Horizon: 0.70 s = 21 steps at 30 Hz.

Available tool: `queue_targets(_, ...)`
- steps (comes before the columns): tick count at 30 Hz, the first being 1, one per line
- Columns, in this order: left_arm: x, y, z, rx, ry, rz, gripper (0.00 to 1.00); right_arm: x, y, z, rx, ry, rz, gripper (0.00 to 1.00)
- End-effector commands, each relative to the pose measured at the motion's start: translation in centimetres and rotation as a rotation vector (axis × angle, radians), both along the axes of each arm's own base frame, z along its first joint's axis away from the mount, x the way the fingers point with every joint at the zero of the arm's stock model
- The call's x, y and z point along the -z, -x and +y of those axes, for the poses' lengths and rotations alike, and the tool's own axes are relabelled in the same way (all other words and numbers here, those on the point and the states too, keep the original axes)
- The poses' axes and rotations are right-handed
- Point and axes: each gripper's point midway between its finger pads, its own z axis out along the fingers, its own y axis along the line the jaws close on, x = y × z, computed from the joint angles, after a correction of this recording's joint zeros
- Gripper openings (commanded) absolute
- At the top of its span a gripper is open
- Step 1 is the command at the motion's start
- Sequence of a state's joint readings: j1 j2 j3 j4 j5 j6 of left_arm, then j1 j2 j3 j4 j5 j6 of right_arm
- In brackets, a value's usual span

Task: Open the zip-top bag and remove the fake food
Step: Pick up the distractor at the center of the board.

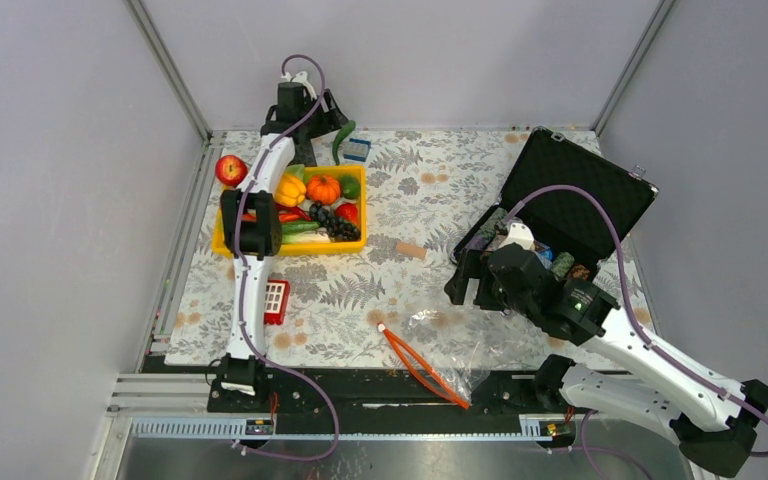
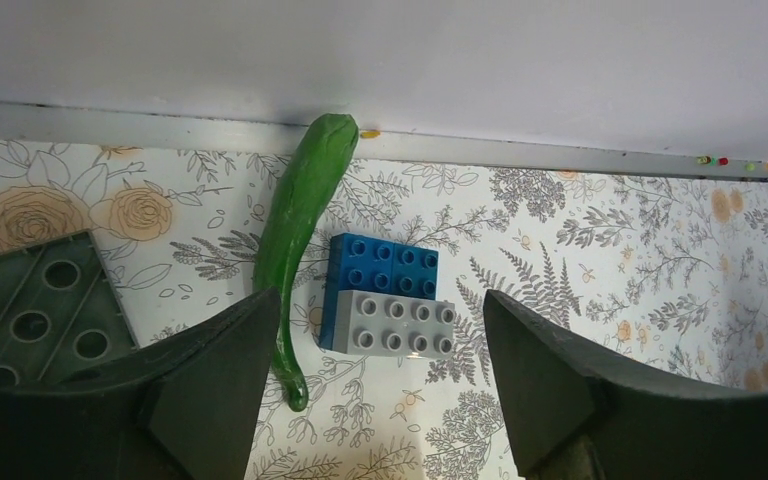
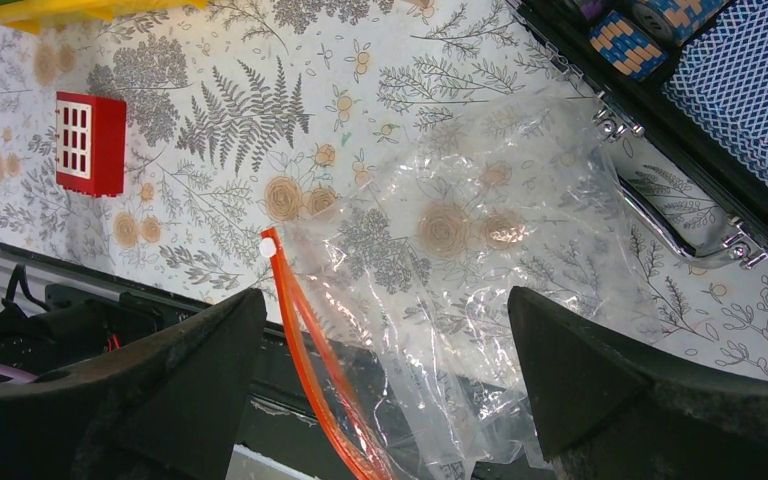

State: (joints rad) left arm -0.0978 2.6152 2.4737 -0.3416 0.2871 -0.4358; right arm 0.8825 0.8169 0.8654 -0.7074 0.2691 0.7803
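The zip-top bag (image 1: 442,343) lies flat and crinkled at the table's near edge, its orange zip strip (image 1: 420,366) hanging over the black rail. In the right wrist view the bag (image 3: 480,270) shows only the floral mat through it, with no food inside. My right gripper (image 1: 470,290) (image 3: 385,385) hovers open above it, touching nothing. The fake food sits in a yellow bin (image 1: 290,248): a yellow pepper (image 1: 289,188) and a pumpkin (image 1: 323,188). A red apple (image 1: 230,169) lies at the bin's back left corner. My left gripper (image 1: 328,122) (image 2: 380,385) is open and empty at the far back.
A green cucumber (image 2: 300,220) and a blue-and-grey brick (image 2: 385,295) lie below my left gripper by the back wall, beside a dark green baseplate (image 2: 30,310). An open black case (image 1: 570,190) with chip rolls stands at the right. A red block (image 1: 276,300) lies near the left arm.
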Motion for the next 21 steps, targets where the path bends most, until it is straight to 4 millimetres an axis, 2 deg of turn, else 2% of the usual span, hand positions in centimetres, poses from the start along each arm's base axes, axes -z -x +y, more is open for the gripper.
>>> queue_targets(1,-5.2,-0.5,0.4,-0.003,0.028,-0.108,0.75,-0.8,-0.5,-0.4,0.016,0.010,-0.024,1.00)
queue_targets(5,-9.2,0.6,0.0,0.013,0.058,-0.155,0.76,-0.9,-0.8,-0.6,0.019,0.022,-0.028,1.00)
queue_targets(9,-15.8,2.7,-0.4,0.031,0.103,-0.235,0.76,-0.8,-1.2,-0.9,0.017,0.060,-0.008,1.00)
queue_targets(13,-22.4,6.1,-0.5,0.040,0.142,-0.305,0.76,-1.7,-2.6,-0.8,0.003,0.091,-0.020,1.00)
queue_targets(17,-26.3,10.6,-0.1,0.035,0.155,-0.311,0.77,-2.9,-4.7,-0.6,0.003,0.105,-0.033,1.00)
queue_targets(21,-27.6,15.7,0.1,0.047,0.167,-0.277,0.77,-3.9,-7.1,0.9,0.001,0.083,-0.044,1.00)
